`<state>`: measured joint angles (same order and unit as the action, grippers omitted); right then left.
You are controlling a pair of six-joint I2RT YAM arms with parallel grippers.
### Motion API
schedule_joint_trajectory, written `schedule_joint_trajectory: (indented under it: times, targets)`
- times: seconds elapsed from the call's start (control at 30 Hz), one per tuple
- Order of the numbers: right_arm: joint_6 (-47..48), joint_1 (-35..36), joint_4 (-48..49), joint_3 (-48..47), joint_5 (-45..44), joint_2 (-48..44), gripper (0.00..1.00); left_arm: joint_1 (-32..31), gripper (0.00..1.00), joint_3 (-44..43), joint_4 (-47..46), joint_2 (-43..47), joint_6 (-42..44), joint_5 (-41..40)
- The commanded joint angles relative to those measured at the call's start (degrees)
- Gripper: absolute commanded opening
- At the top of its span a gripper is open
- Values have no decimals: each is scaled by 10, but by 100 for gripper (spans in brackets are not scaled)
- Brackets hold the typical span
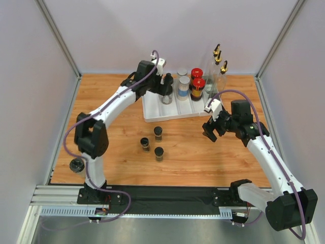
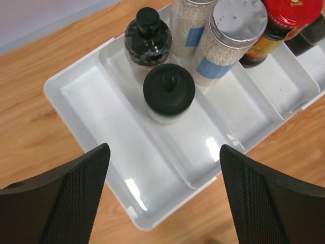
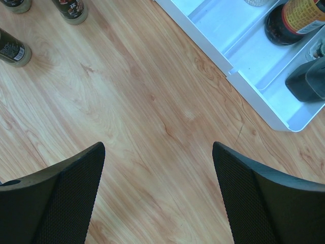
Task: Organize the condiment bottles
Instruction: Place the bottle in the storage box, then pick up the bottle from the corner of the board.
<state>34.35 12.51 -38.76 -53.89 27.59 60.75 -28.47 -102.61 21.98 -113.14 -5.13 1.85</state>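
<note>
Pincers are both seen wide and empty: right pincer (image 3: 157,150) over the bench (image 3: 152,91), left pincer (image 2: 163,152) above the tray (image 2: 101,127). Three small jars (image 1: 159,153) are left loose on the bench; farther back, a black-lidded jar (image 2: 169,91) is stood in the tray. Fetching one loose jar is judged next.

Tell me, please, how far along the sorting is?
Done: black-lidded jars, grey-lidded jars and red-capped jars stand in the tray, spouted bottles at its right end. In hand: nothing; the left end effector and the right end effector are open. Left: three small jars on the table, another jar at its left edge.
</note>
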Motion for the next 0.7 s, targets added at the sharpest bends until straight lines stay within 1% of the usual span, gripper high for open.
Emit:
schedule_joint_trajectory:
  times: [0.0, 0.03, 0.07, 0.17, 0.3, 0.33, 0.4, 0.43, 0.53, 0.67]
  targets:
    - [12, -1, 6, 4, -7, -9, 88, 3, 96, 75, -33, 108, 3, -26]
    - [11, -1, 6, 5, -6, -9, 88, 3, 99, 94, -33, 146, 2, -48]
    - [12, -1, 6, 5, -5, -7, 89, 3, 99, 133, -33, 164, 2, -53]
    - [12, -2, 6, 5, -5, -5, 88, 4, 100, 190, -7, 218, -5, -74]
    - [12, -1, 6, 5, -6, -5, 88, 5, 100, 232, 49, 266, -44, -138]
    - [12, -1, 5, 5, -6, -4, 88, 5, 100, 240, 77, 280, -69, -162]
    - [12, -1, 6, 5, -6, -2, 88, 7, 100, 249, 117, 292, -94, -184]
    - [11, -1, 6, 5, -6, -1, 88, 7, 100, 261, 126, 306, -124, -202]
    - [12, -1, 6, 5, -6, 2, 88, 7, 100, 299, 152, 338, -166, -234]
    - [12, -1, 5, 5, -6, 5, 88, 8, 100, 353, 162, 392, -246, -278]
